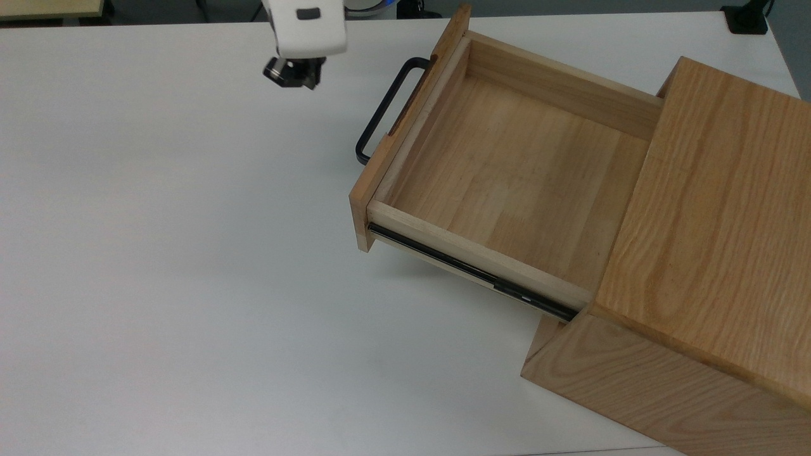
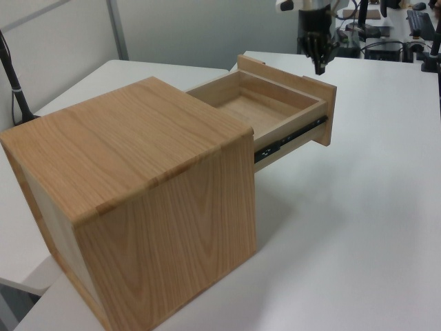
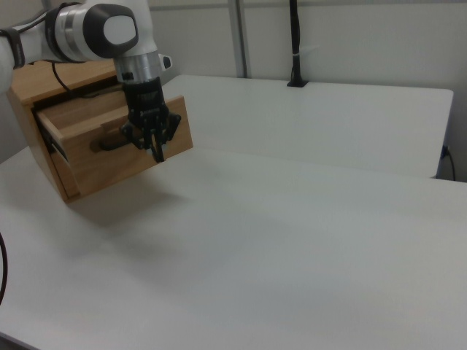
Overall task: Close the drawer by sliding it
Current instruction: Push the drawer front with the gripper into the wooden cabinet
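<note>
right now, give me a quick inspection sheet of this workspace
surface: white table, bare around the cabinet.
job's things: drawer pulled far out of the oak cabinet, nothing inside; black handle free.
clutter: nothing seen.
grippers: gripper shut, pointing down, hanging in front of the drawer front, not touching the handle.
cables: black cable beside the arm.
surroundings: grey partition and black post behind the table.
</note>
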